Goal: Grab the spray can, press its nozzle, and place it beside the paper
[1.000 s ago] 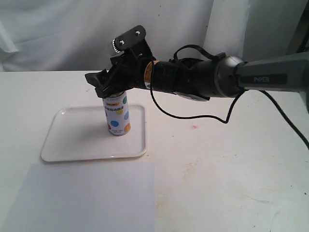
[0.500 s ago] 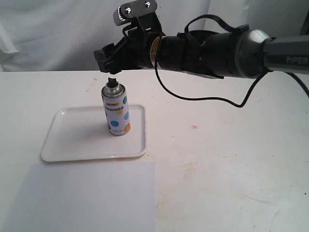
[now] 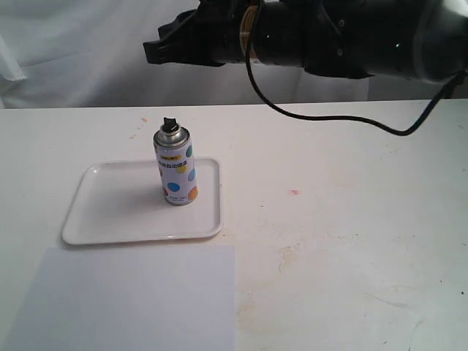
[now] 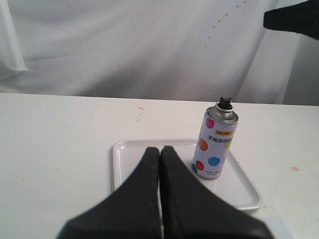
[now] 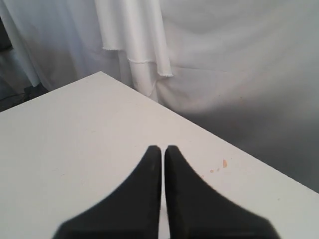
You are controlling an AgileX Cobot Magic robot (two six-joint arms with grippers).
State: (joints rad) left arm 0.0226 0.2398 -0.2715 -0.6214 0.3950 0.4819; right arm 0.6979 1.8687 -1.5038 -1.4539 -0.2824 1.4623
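The spray can point(image 3: 175, 167) stands upright in the white tray point(image 3: 110, 212), its black nozzle point(image 3: 170, 123) uncovered. The left wrist view also shows the spray can point(image 4: 215, 145) with its nozzle point(image 4: 226, 102), on the tray point(image 4: 129, 149). The paper point(image 3: 131, 300) lies flat in front of the tray. My right gripper point(image 3: 155, 50) hangs high above the can, shut and holding nothing; its fingers point(image 5: 162, 152) are pressed together over bare table. My left gripper point(image 4: 160, 151) is shut and holding nothing, high before the tray, and is out of the exterior view.
A white curtain point(image 3: 73, 51) hangs behind the table. The right arm's black body point(image 3: 344, 36) and its cable point(image 3: 329, 121) span the upper right. A small pink mark point(image 3: 294, 192) lies on the tabletop to the right of the tray.
My right gripper has risen straight up off the nozzle, from touching the can's top to well above it. The can has stayed in the tray.
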